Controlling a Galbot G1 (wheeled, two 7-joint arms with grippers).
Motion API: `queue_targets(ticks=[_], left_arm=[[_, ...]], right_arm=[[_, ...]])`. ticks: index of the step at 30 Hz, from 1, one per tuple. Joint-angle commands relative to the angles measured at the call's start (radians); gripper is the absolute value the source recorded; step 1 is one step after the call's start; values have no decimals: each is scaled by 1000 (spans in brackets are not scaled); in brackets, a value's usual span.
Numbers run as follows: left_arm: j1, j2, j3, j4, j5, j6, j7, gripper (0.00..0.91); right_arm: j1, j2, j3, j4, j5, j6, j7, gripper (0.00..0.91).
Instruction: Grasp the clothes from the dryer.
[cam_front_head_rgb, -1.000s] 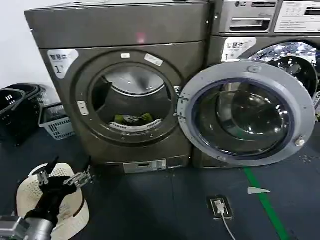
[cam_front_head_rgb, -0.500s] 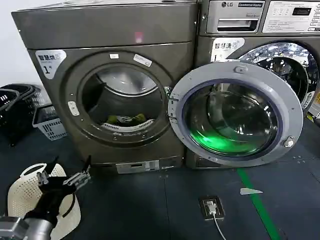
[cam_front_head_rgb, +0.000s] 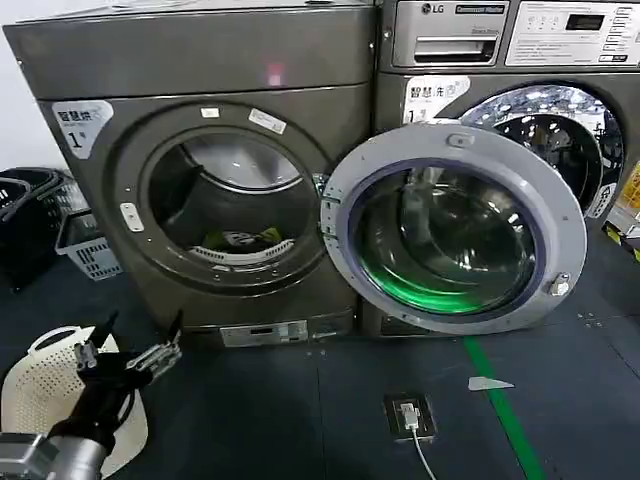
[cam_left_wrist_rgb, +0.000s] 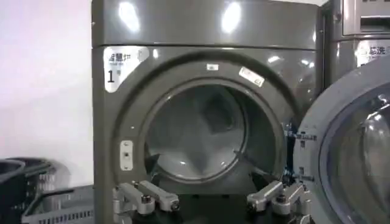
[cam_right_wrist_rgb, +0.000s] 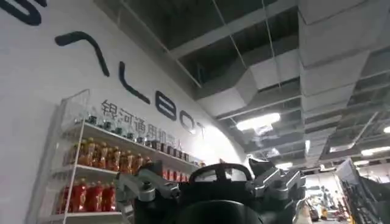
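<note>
- Dryer: we log its round door swung wide to the right, beside the LG washer.
- Clothes: yellow-green bundle low in the drum (small against it).
- Left gripper: we note fingers spread, empty, low before the dryer above a white basket.
- Right gripper: fingers apart, pointed ceilingward.

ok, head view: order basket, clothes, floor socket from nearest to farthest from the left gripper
1. White basket, directly under and beside the left gripper.
2. Clothes, ahead in the dryer drum.
3. Floor socket, off to the right, in front of the open door.
</note>
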Motion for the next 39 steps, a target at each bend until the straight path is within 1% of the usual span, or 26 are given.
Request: queue_targets(ticks=[1,4,8,14,24,39], left_arm=[[0,0,-1,-5,2,2,1,907],[-4,3,-2,-10,-3,2,2,907],[-2,7,-3,-21,-3,0,3,907],[2,8,-1,-27,-3,1,5,907],[10,9,0,-32,-3,0,5,907],[5,8,-2,-25,-3,0,5,907]], right_arm=[[-1,1,4,1,1,9,-11,907],[-5,9,12,4,5,13,-29,907],[-12,10,28,8,17,13,-35,907],[-19,13,32,0,24,27,-31,907],[-32,9,46,-4,27,24,-29,907],[-28,16,43,6,19,21,-41,907]])
